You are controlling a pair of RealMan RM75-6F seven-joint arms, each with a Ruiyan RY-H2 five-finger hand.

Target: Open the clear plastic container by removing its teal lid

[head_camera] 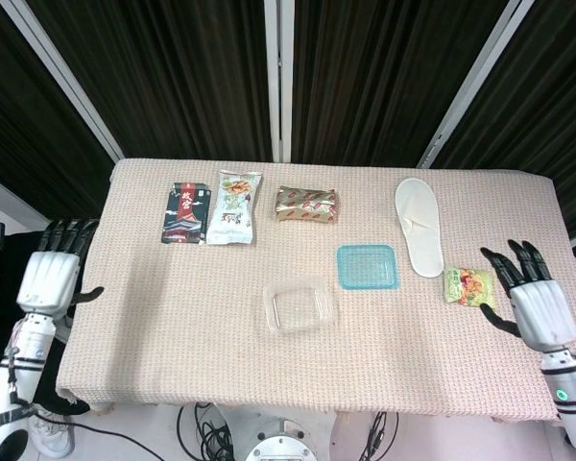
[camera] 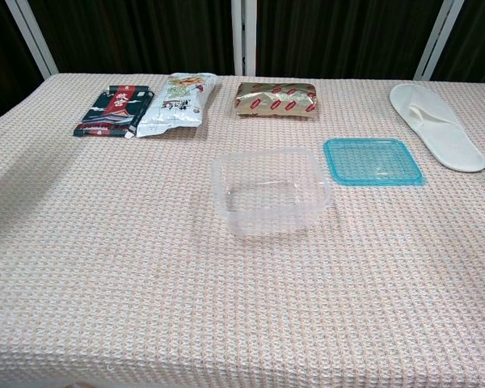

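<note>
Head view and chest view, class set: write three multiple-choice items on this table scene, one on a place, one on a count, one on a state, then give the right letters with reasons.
1. Where is the teal lid?
A. on the container
B. flat on the table beside the container
C. in the right hand

2. How many snack packets lie in the far row?
A. three
B. one
C. five

3. What state is the clear container in?
A. lidded
B. tipped over
C. open and upright

Answers: B, the lid lies on the cloth, apart from the container; A, dark packet, pale packet, gold packet; C, its mouth is uncovered.
</note>
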